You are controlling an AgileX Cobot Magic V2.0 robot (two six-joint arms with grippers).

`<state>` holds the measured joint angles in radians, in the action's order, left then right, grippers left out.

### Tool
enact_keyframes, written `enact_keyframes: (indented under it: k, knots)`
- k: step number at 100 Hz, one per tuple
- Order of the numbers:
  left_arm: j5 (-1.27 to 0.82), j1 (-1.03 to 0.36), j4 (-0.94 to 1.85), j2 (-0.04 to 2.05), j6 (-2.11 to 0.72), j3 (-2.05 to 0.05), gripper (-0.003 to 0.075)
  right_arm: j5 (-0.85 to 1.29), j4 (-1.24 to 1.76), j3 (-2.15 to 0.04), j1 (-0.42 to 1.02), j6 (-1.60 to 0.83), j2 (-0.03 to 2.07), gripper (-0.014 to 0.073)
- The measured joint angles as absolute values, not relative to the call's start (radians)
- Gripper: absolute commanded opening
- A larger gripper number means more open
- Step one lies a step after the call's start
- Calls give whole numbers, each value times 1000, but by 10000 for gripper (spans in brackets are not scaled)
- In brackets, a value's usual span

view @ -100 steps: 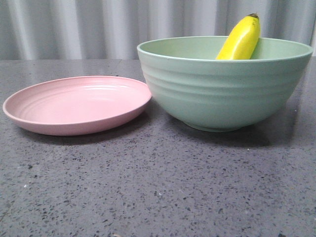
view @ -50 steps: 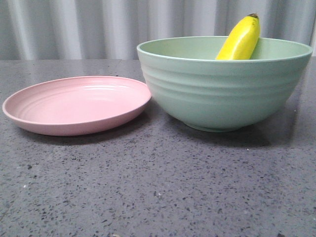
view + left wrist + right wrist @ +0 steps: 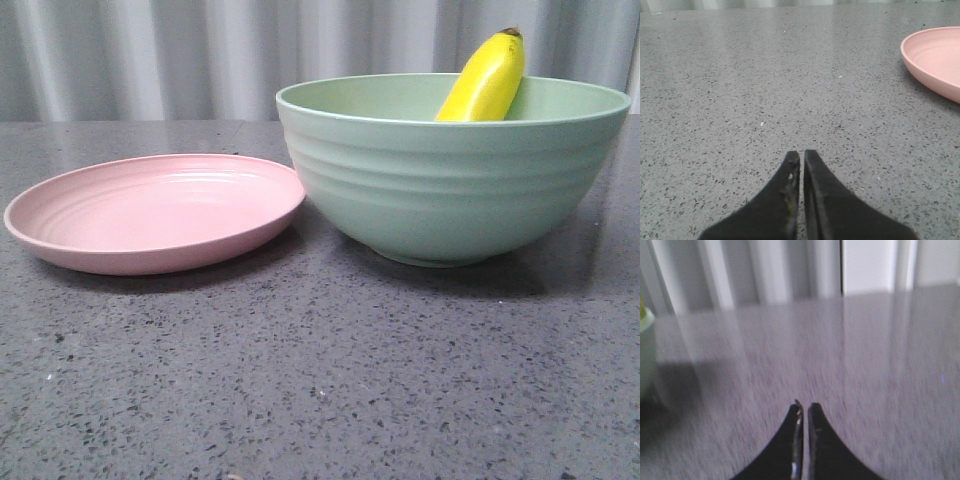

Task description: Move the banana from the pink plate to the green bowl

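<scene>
Both pairs of my jaws were together, holding nothing; the banana (image 3: 487, 82) leaned steeply in the green bowl (image 3: 450, 180); any knock might have tipped it out.

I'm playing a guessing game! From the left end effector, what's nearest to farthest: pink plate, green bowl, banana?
1. pink plate: near the left end effector, on its right.
2. green bowl: right of the plate in the front view.
3. banana: inside the bowl, right of its middle.
</scene>
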<state>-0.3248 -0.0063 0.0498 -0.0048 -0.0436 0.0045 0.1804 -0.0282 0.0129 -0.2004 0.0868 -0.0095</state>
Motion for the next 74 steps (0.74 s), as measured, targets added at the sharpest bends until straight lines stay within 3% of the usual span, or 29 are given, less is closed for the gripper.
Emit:
enact_keyframes:
  k: [13, 74]
  knots:
    - [-325, -6, 50, -5, -44, 5, -20, 320, -35, 11, -200, 89, -9, -62]
    - [-325, -6, 50, -5, -44, 5, -20, 324, -36, 11, -200, 89, -10, -62]
